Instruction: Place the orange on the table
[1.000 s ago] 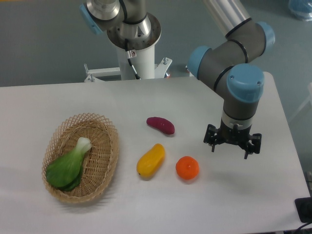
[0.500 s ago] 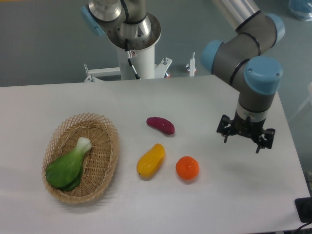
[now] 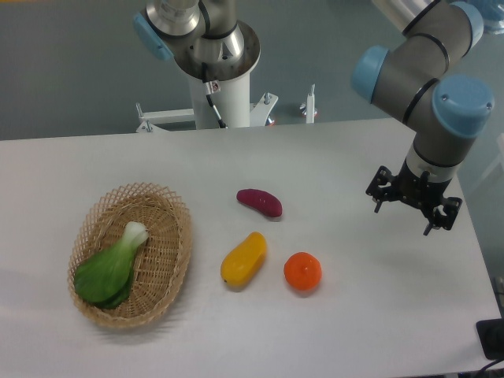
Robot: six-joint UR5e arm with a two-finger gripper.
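Camera view, items as we find them. Orange (image 3: 302,271): resting on the white surface (image 3: 118,165), just right of a yellow-orange elongated fruit (image 3: 243,258), apart from it. Purple oblong vegetable (image 3: 260,201): behind both. Wicker basket (image 3: 175,260): at left, holding a green leafy vegetable (image 3: 109,270). Claw (image 3: 413,211): raised above the surface's right side, well apart from the orange, fingers spread wide, holding nothing. We note the arm's blue-capped joints above it.
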